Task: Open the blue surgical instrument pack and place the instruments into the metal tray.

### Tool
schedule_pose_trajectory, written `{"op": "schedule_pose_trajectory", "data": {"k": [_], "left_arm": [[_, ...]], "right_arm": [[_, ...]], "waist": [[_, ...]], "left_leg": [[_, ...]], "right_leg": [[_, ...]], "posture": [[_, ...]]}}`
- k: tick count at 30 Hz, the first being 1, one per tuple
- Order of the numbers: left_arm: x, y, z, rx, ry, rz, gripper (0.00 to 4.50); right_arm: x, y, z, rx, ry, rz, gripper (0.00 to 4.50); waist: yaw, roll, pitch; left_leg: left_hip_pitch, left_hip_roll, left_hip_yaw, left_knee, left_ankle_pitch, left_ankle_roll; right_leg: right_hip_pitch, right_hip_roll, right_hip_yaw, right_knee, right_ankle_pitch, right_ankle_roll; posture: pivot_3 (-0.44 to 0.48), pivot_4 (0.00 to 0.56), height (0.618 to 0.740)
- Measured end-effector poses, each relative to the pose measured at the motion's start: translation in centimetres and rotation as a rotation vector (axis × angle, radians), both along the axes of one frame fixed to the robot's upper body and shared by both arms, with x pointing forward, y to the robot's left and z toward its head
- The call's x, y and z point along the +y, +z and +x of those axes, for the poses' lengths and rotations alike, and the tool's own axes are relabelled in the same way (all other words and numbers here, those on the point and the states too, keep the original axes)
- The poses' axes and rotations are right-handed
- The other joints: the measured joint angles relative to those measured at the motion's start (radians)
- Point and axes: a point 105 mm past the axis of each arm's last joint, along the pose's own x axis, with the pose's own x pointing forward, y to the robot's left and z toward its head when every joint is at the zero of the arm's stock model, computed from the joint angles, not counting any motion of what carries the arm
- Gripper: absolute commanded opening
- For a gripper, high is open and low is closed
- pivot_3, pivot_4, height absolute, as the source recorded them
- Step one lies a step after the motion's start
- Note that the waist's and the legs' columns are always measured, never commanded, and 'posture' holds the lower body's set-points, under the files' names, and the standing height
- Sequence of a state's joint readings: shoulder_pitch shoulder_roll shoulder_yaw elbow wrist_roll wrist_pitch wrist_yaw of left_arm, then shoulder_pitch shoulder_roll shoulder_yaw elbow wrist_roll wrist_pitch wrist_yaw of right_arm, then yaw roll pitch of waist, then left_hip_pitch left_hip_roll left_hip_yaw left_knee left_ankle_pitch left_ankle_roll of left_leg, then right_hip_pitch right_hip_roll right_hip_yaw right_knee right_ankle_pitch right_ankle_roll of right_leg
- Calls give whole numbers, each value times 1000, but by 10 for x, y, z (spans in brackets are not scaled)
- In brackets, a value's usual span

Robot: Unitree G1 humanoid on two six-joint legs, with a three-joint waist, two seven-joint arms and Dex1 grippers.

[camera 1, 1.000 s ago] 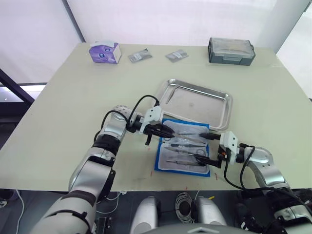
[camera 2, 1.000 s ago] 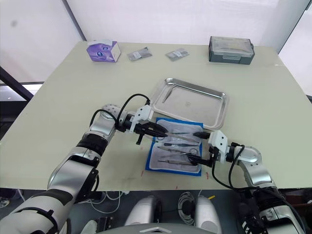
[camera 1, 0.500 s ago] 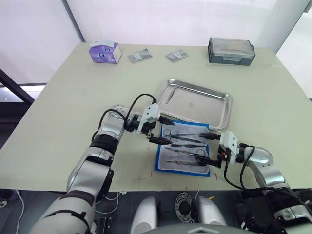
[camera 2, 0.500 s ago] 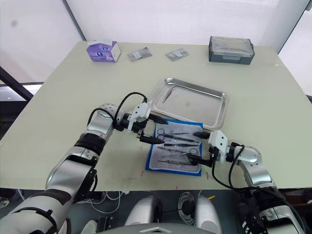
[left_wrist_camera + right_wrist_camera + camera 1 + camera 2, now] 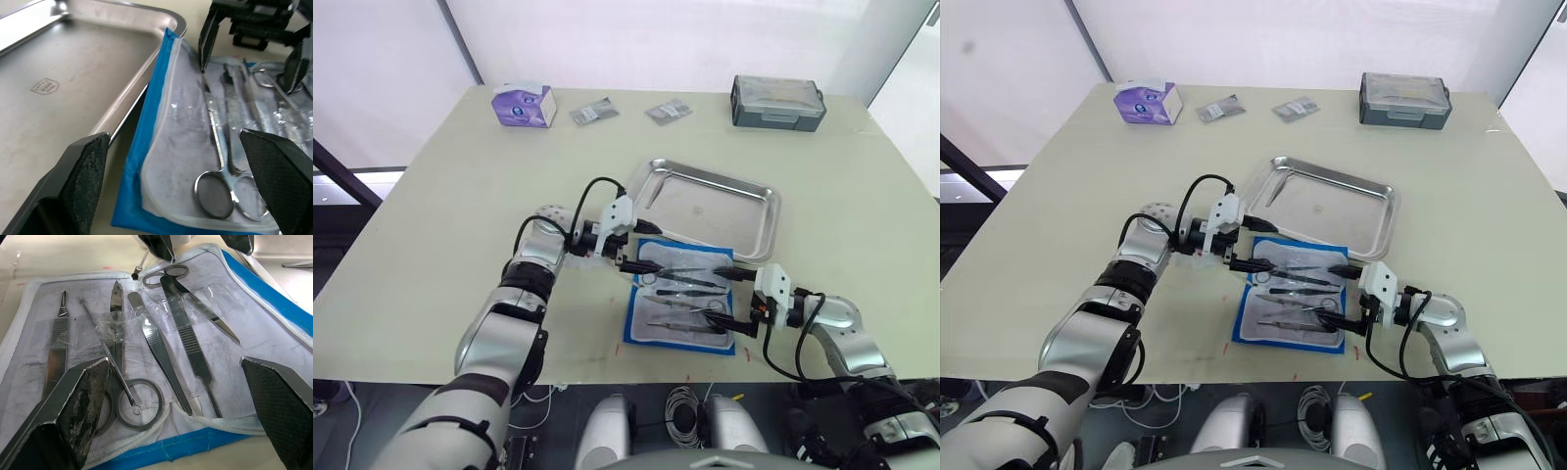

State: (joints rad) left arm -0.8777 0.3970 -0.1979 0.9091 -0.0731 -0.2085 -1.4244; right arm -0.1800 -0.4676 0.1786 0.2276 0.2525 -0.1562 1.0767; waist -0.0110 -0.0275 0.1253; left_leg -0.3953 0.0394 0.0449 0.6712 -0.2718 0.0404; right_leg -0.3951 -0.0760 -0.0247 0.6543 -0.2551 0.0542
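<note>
Blue surgical instrument pack (image 5: 681, 298) open; tray stamp (image 5: 45, 86) unreadable.

1. One blue pack (image 5: 680, 305), lying open.
2. Six silver tools (image 5: 151, 345) in the pack.
3. One metal tray (image 5: 705, 206), with one thin tool (image 5: 649, 191) inside.
4. One grey box (image 5: 778, 102).
5. One purple box (image 5: 523, 105).
6. Two small grey packets (image 5: 594, 113).

Blue surgical instrument pack (image 5: 680, 301), unfolded flat, pale lining up, just beside the metal tray's near rim, instruments (image 5: 161, 340) of silver, scissors, forceps, probes, under clear pockets, metal tray (image 5: 705, 206), shallow, shiny, one slim tool inside.
</note>
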Motion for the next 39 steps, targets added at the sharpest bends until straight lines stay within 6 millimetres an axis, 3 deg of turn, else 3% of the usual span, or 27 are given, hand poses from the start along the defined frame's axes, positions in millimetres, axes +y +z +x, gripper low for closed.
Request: {"op": "schedule_pose_trajectory", "data": {"k": [4,22,39], "left_arm": [[-7,1,-1,-23,-22,-5,3318],[-11,5,-10,-25,-116,-24,3318],[-9,-9,-6,-82,-95,50,3318]], "right_arm": [[0,0,0,0,0,0,4500],[0,0,0,-1,-1,0,4500],[0,0,-1,-3,-9,2,4500]], "waist": [[0,0,0],[0,0,0],[0,0,0]], "left_leg": [[0,0,0,0,0,0],[0,0,0,0,0,0],[0,0,0,0,0,0]], "right_leg": [[0,0,0,0,0,0],[0,0,0,0,0,0],[0,0,0,0,0,0]], "posture": [[0,150,727],[0,150,727],[0,150,727]]}}
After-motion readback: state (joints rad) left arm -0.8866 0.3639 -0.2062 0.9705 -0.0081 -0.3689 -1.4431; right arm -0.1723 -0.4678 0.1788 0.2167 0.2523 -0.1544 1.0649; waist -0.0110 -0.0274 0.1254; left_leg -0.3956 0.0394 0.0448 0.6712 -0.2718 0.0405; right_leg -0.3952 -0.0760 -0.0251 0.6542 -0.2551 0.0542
